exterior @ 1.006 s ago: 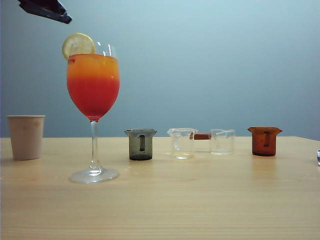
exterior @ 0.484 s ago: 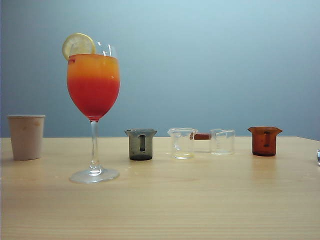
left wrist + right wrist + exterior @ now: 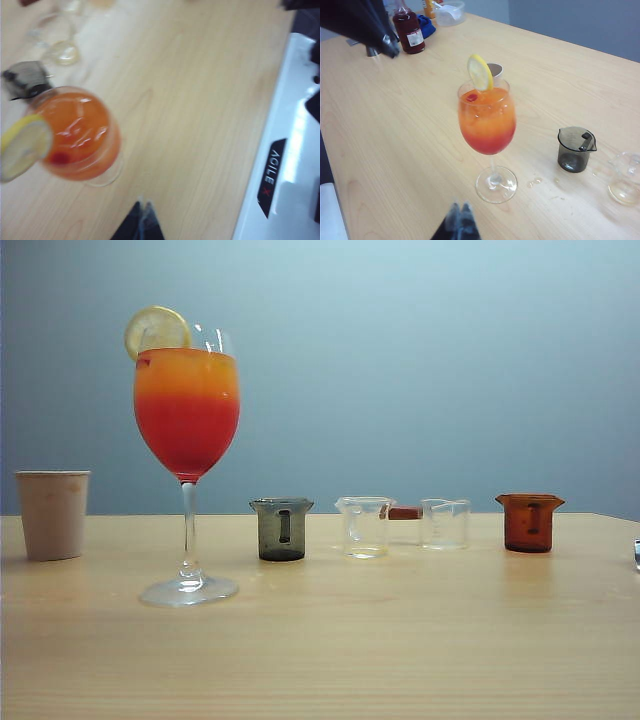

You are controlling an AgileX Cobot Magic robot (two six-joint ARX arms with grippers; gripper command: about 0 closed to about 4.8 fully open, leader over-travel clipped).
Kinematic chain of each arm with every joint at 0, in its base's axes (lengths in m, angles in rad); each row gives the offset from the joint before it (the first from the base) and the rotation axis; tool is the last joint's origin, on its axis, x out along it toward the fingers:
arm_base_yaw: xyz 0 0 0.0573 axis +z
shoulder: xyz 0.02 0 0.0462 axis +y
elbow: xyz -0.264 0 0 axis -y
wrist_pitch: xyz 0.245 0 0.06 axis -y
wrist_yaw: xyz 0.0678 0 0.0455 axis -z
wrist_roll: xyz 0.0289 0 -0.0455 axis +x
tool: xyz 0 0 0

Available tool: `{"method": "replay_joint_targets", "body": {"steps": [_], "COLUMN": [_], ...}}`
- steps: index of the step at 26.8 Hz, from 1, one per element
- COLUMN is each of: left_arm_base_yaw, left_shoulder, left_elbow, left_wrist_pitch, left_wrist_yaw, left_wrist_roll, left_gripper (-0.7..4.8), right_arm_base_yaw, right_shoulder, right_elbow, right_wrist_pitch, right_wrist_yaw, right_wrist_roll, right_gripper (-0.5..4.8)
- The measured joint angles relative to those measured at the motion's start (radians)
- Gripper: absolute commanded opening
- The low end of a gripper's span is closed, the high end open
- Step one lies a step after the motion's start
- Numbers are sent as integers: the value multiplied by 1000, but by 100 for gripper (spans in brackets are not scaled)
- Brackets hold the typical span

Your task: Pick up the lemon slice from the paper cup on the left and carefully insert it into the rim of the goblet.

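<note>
The lemon slice (image 3: 156, 332) stands upright, wedged on the left side of the rim of the goblet (image 3: 187, 410), which holds an orange-over-red drink. The paper cup (image 3: 52, 514) stands at the far left of the table. Neither gripper shows in the exterior view. In the left wrist view my left gripper (image 3: 145, 205) is shut and empty, high above the table and off to one side of the goblet (image 3: 75, 132) and lemon slice (image 3: 22, 147). My right gripper (image 3: 460, 206) is shut and empty, short of the goblet's foot (image 3: 495, 184). The lemon slice (image 3: 480, 72) half hides the paper cup (image 3: 495, 68).
A dark grey measuring cup (image 3: 282, 529), two clear beakers (image 3: 363, 526) (image 3: 445, 523) and an orange-brown cup (image 3: 529, 522) stand in a row to the right of the goblet. A red bottle (image 3: 409, 31) and a clear container (image 3: 447, 11) sit at the table's far end. The white robot base (image 3: 280, 165) borders the table.
The left gripper, at the top left of the exterior view above the lemon slice a second ago, has gone out of that view. The slice stays on the rim.
</note>
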Motion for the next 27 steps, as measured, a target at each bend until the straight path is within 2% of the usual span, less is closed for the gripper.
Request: {"method": "replay_joint_targets", "body": {"steps": [2, 9, 12, 16, 18, 20, 21, 25, 27], "left_arm_base_yaw": [-11, -12, -17, -68, -90, -153, -180, -283, -362], "left_shoulder": [-29, -102, -143, -200, -241, -335, -356, -421, -427], "left_elbow": [-6, -7, -7, -37, -97, -259, -295, -425, -512], "left_wrist_pitch": [30, 48, 48, 78, 122, 254, 291, 426, 511], "left_wrist_yaw": [-60, -108, -167, -232, -245, -306, -333, -493, -566], "left_wrist_roll": [-72, -224, -275, -322, -360, -471, -496, -554, -581], "left_gripper": [-6, -6, -6, -6, -6, -6, -6, -6, -6], "right_arm_base_yaw": [1, 1, 0, 1, 1, 1, 1, 0, 1], "right_shoulder": [0, 0, -1, -1, -1, -1, -1, -1, 0], "right_elbow": [0, 0, 0, 0, 0, 0, 0, 0, 0], "right_wrist_pitch": [0, 9, 17, 17, 17, 17, 17, 16, 17], "right_wrist_yaw": [-2, -25, -25, -25, -25, -25, -25, -25, -25], "right_wrist_roll": [-4, -5, -5, -5, -5, -5, -5, -5, -5], "right_gripper": [-2, -2, -2, -2, -2, -2, -2, -2, -2]}}
